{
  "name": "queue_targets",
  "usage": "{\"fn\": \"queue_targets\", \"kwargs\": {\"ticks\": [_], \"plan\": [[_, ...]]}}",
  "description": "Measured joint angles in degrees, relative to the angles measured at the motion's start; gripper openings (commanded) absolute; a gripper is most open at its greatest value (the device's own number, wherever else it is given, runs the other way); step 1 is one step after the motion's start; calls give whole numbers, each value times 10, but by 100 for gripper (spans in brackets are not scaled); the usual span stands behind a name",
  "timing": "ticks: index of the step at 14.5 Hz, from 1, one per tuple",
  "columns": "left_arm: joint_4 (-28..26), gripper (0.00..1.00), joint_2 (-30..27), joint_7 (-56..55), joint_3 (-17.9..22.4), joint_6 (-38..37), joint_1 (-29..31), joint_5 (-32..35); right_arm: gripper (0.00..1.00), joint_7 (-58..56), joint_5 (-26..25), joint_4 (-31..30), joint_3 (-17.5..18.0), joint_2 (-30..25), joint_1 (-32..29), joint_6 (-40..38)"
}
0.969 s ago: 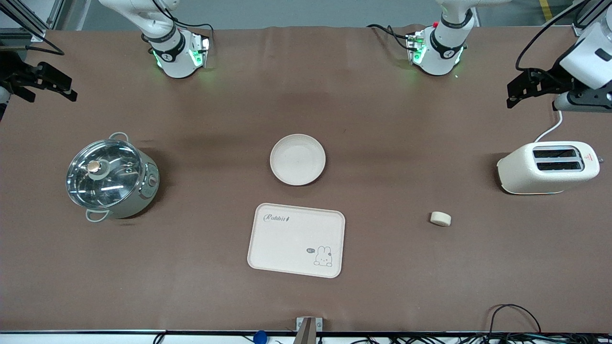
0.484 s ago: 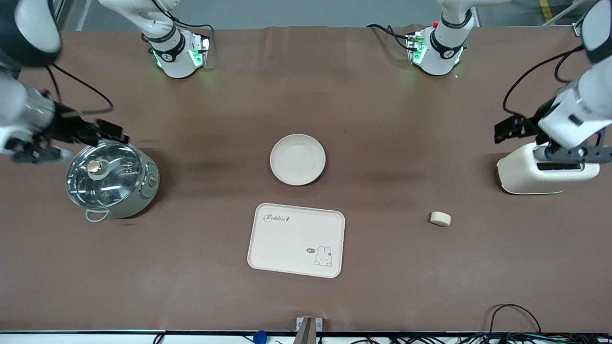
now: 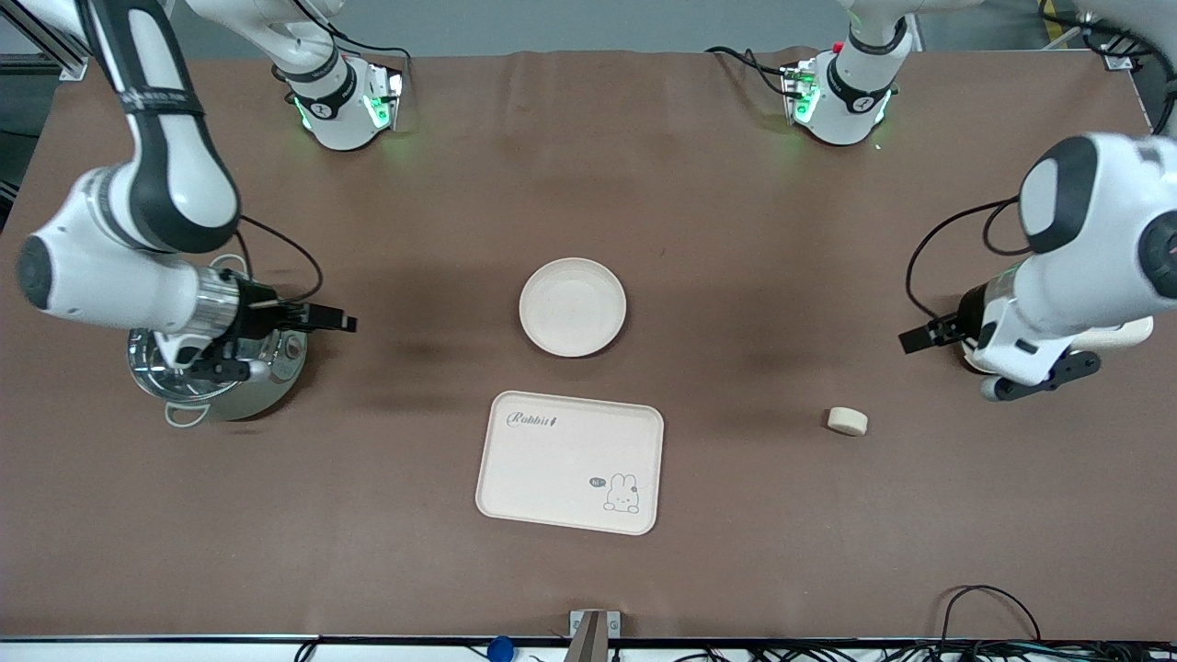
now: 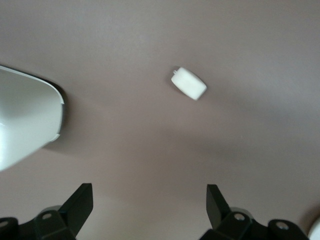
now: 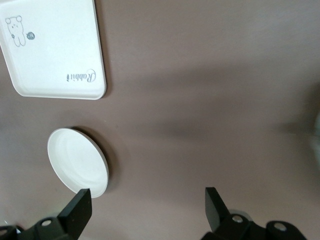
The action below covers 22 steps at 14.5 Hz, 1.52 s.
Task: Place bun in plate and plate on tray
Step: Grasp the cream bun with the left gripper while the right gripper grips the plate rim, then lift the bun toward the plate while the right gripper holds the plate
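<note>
The bun (image 3: 847, 420) lies on the brown table toward the left arm's end; it also shows in the left wrist view (image 4: 189, 83). The empty plate (image 3: 572, 306) sits mid-table, and the Rabbit tray (image 3: 570, 462) lies nearer the front camera than it. Both show in the right wrist view, the plate (image 5: 77, 161) and the tray (image 5: 55, 47). My left gripper (image 3: 924, 336) is open and empty, over the table between the toaster and the bun; its jaws (image 4: 149, 190) stand wide apart. My right gripper (image 3: 326, 321) is open and empty (image 5: 146, 195), over the table beside the pot.
A cream toaster (image 3: 1126, 333) stands at the left arm's end, mostly hidden by the left arm; its corner shows in the left wrist view (image 4: 25, 117). A glass-lidded pot (image 3: 216, 391) stands at the right arm's end, partly hidden by the right arm. Cables lie at the table's front edge.
Both arms have swung in from the table's ends toward the middle. The left hand has passed over the toaster toward the bun; the right hand has passed over the pot toward the plate.
</note>
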Motion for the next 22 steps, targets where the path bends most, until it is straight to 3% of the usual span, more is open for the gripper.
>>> {"fn": "queue_targets", "kwargs": {"ticks": [6,10,13,15,17,19,22], "plan": [[-18,100,121,-106,0,141,-1,1,100,4,120,-130,3,33,167,242],[-17,100,164,-175,0,223,-10,1,100,10,211,-138,4,83,260,347],[-15,95,189,-185,0,255,-10,3,100,13,235,-131,3,99,292,374],[-11,84,205,-185,0,269,-8,3,100,13,238,-129,3,105,294,381],[1,58,220,-186,0,276,-8,3,100,13,238,-129,3,116,300,399],[10,41,230,-186,0,278,-8,4,100,13,239,-129,3,124,307,407],[16,25,234,-186,-1,279,-13,4,100,20,240,-127,3,126,317,408]]}}
